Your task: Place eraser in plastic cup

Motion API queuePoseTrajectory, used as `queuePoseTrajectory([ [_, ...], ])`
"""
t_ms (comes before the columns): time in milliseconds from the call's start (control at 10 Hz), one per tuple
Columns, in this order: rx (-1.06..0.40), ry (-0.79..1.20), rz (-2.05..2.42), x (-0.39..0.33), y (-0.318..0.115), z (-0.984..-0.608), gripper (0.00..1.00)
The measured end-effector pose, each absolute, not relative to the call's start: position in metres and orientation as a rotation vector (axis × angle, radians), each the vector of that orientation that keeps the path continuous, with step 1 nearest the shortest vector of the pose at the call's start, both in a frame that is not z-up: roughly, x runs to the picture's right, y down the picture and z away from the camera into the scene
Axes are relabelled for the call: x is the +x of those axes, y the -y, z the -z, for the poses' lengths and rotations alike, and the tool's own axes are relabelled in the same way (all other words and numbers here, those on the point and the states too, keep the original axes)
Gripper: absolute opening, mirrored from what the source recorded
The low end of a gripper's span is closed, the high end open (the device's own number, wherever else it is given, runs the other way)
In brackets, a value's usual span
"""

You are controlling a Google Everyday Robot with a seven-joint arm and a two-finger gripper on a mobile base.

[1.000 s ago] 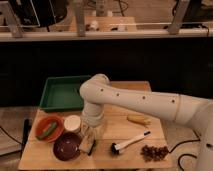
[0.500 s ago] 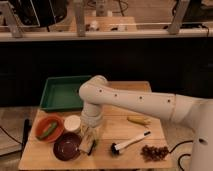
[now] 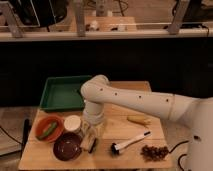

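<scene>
The white arm [image 3: 145,102] reaches in from the right and bends down over the wooden table [image 3: 125,150]; the pincer [image 3: 90,135] hangs low near the table's front left area, just right of the dark purple bowl [image 3: 67,146]; it is slightly apart. The eraser [image 3: 90,144] cannot be made out. The white round container [image 3: 73,123] stands behind the bowl; an orange bowl [image 3: 48,128] holding a green item sits to its left. A green tray [image 3: 62,93] occupies the rear left. A white-handled brush [image 3: 129,142] lies to the right; the plastic cup cannot be made out.
</scene>
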State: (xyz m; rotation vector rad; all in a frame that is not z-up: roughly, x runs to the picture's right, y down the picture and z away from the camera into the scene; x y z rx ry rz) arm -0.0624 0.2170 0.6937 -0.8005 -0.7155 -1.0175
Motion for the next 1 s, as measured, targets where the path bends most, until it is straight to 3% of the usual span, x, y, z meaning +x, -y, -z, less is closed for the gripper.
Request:
queuePoseTrajectory([
  [300, -0.823, 0.718, 1.006, -0.0576, -0.2200, -0.6959, 0.65],
  [500, -0.832, 0.719, 1.007, -0.0570, -0.2203, -0.6950, 0.80],
  [1000, -0.825, 0.712, 1.004, -0.0547, -0.2191, -0.6930, 0.80],
])
